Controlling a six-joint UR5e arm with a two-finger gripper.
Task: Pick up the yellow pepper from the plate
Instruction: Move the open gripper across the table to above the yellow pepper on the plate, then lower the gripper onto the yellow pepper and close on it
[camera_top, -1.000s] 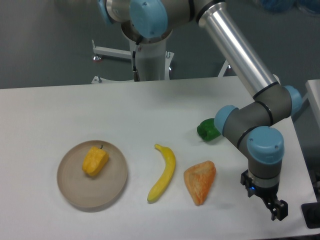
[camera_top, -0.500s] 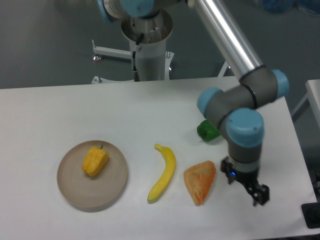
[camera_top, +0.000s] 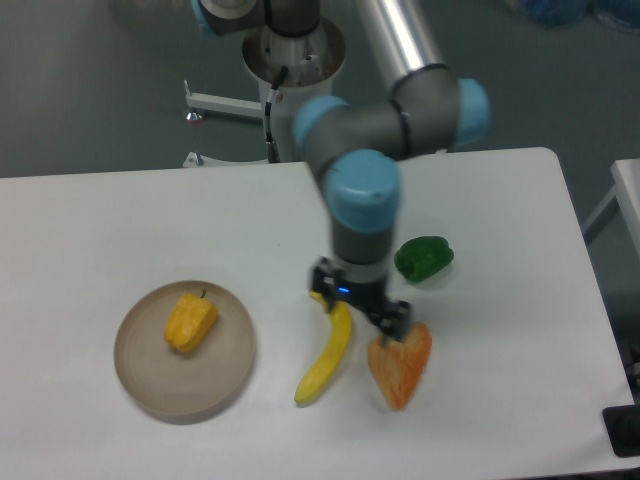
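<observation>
We see the yellow pepper lying on the plate, which sits near the front left corner of the bench. Our gripper hangs over the middle of the bench, above the top of the banana and the orange wedge. Its jaws are apart. A green pepper lies further back.

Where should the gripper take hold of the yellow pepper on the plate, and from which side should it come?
Probably from above, closing across the narrower middle of the yellow pepper. It lies tilted on the plate, stem toward the far edge, with bare plate on both long sides for the fingers. The gripper is above the banana.
</observation>
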